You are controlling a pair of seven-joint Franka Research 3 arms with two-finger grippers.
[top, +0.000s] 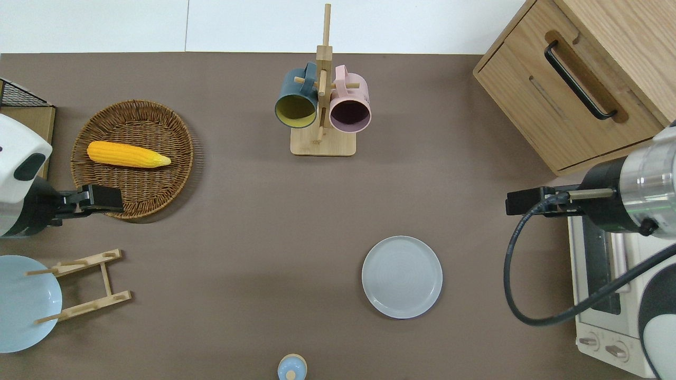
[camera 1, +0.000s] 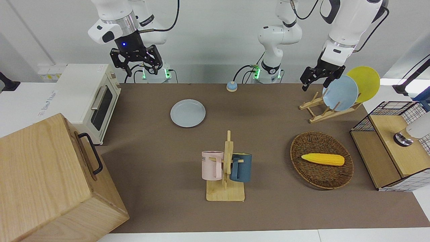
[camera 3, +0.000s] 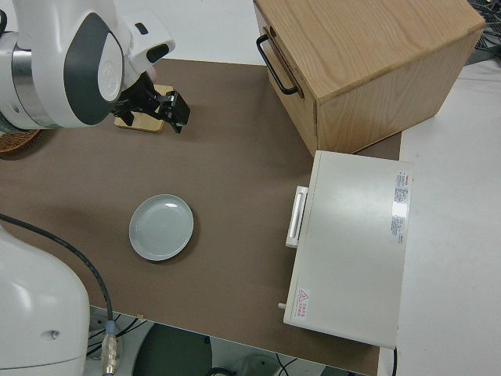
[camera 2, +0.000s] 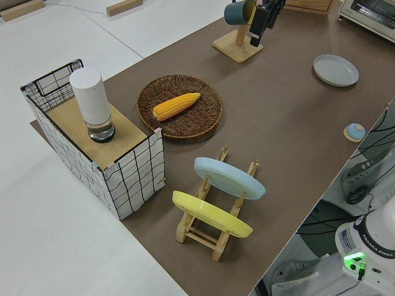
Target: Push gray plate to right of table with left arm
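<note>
The gray plate (camera 1: 187,113) lies flat on the brown table (camera 1: 151,151), toward the right arm's end and close to the robots' edge. It also shows in the overhead view (top: 402,276) and the right side view (camera 3: 161,227). My left gripper (camera 1: 314,83) hangs in the air with its fingers apart and empty. In the overhead view the left gripper (top: 105,198) is over the rim of the wicker basket (top: 132,158), far from the plate. My right arm is parked with its gripper (camera 1: 136,64) open.
A mug rack (camera 1: 225,168) with a pink and a dark-blue mug stands mid-table. The basket holds a corn cob (camera 1: 323,159). A dish rack holds a sky-blue plate (camera 1: 341,92) and a yellow plate (camera 1: 366,82). A toaster oven (camera 1: 87,97), wooden cabinet (camera 1: 50,181), wire shelf (camera 1: 393,144) and small bell (camera 1: 231,86) line the edges.
</note>
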